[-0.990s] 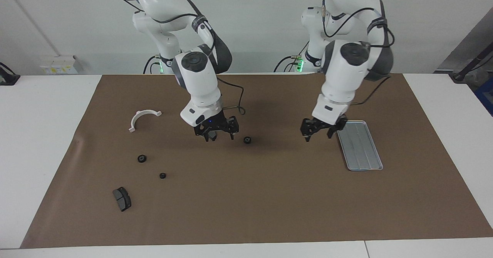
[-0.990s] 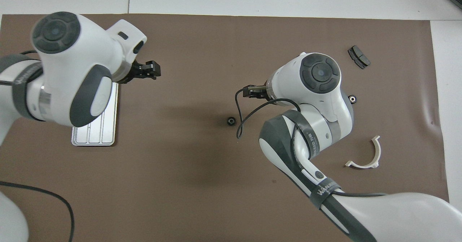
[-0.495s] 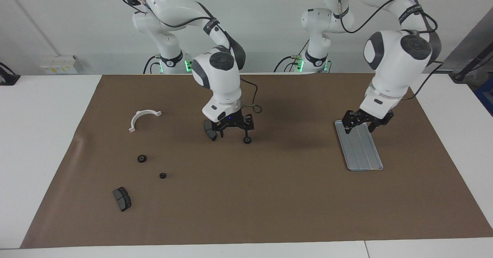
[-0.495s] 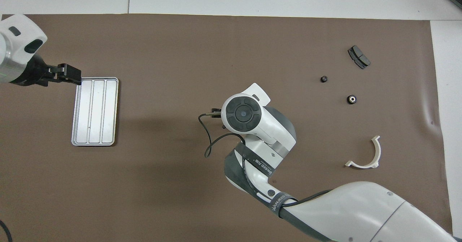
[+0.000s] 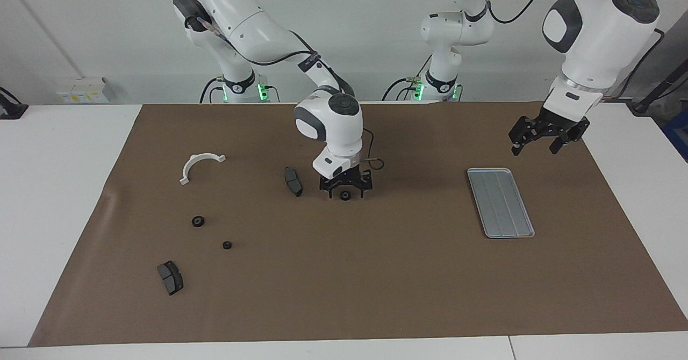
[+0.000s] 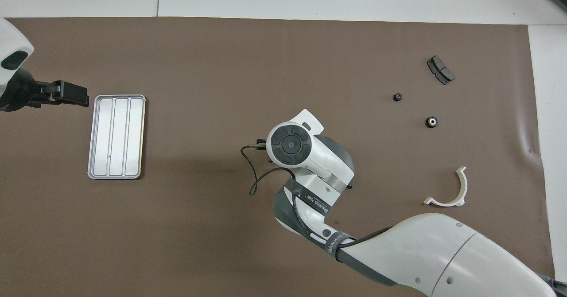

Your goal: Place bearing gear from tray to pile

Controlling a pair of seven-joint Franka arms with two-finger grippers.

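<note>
While the left end effector (image 5: 543,138) is hanging spread wide above the mat near the bare tray (image 5: 500,202), the right end effector (image 5: 345,186), fingers wide, is straddling the bearing gear (image 5: 345,195) mid-mat directly beneath it.

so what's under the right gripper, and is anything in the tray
A small black gear sits on the mat directly under the right gripper, between its open fingers. From overhead the arm covers it. The tray shows only bare ridges, nothing in it.
</note>
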